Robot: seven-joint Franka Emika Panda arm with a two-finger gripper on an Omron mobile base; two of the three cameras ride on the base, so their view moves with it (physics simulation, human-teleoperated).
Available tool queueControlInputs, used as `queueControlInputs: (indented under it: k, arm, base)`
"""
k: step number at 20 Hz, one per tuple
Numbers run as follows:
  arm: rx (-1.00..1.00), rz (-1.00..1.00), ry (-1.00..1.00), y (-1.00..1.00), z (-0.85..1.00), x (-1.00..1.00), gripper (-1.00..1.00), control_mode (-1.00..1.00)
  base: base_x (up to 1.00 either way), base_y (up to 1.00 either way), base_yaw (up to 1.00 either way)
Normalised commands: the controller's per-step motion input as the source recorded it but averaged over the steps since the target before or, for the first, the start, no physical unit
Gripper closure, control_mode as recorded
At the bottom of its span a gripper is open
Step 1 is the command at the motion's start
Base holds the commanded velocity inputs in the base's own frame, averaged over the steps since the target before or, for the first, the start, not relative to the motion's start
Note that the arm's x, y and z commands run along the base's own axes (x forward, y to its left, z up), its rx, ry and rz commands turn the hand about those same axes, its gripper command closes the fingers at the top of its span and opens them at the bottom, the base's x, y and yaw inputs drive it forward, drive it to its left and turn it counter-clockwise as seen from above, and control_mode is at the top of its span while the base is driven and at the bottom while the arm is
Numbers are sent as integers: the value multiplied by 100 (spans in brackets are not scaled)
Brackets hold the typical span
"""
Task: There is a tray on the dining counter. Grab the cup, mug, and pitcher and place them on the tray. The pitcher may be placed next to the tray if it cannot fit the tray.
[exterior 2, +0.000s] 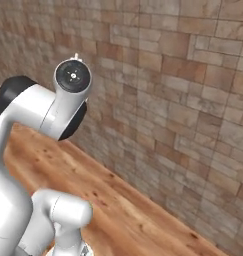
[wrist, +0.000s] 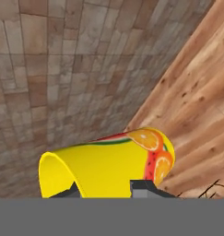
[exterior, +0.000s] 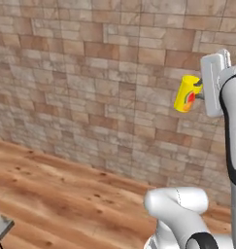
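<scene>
Yellow cup held up in the air by the arm's jaws, in front of a brick wall.

Tan and brown brick wall (exterior: 80,73) takes up most of each base view, and a plank floor of reddish wood (exterior: 56,194) runs along its foot. Against this stands the white arm (exterior 2: 28,120), its dark joints showing in the right base view. In the left base view the gripper (exterior: 199,90) reaches in from the right edge and the cup (exterior: 187,93) hangs at its tip, tilted, high above the floor and near the wall. In the hand view the cup (wrist: 109,168) lies sideways between the two dark fingertips (wrist: 143,188), open rim to the left, orange-slice and red fruit print to the right. Jaws stand narrow, closed on the cup's side.
</scene>
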Motion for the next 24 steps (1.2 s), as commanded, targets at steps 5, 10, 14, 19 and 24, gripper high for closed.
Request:
queueControlInputs:
  k: [5,10,14,19,24]
  arm:
    - [0,0,0,0,0,0,100,100]
    - [0,0,0,0,0,0,100,100]
    - [0,0,0,0,0,0,100,100]
    - [0,0,0,0,0,0,100,100]
    - [0,0,0,0,0,0,100,100]
  base:
    - [100,-17,13]
    - [60,-32,66]
    - [53,-31,78]
    - [64,-32,75]
    - [51,-45,66]
